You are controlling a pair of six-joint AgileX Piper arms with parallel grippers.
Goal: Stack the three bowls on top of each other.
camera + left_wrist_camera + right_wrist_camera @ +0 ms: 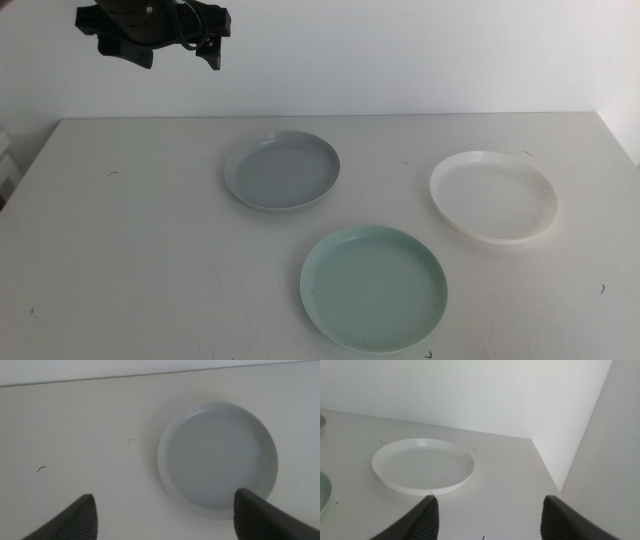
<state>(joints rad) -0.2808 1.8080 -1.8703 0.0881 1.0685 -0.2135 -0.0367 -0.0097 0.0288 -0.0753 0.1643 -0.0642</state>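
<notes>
On the white table (130,250) the three bowls lie apart from one another, none stacked yet, so the task stands at its very first step: reaching for a first bowl. The grey bowl (282,170) sits toward the far middle, the white bowl (493,195) to the right of it, and the mint green bowl (374,287) nearest the camera, between the other two and well clear of both rims. All three are right side up and hold nothing. The left gripper (165,515) hangs above the table with its jaws spread wide and nothing between them; its wrist view looks down at a slant on the grey bowl (218,459), which lies partly under one jaw, so that bowl seems the likely first pick. In the middle view this arm shows only as a dark shape high at the far left (150,30), well above the surface. The right gripper (486,517) is out of the middle view; its own camera shows its jaws also released and empty, facing the white bowl (422,466) with an edge of the green one (324,491) at the side. The next move probably calls for a descent to a rim, one jaw inside and one outside the low wall, since the bowls are too broad to span, then a level lift so it settles squarely into another.
</notes>
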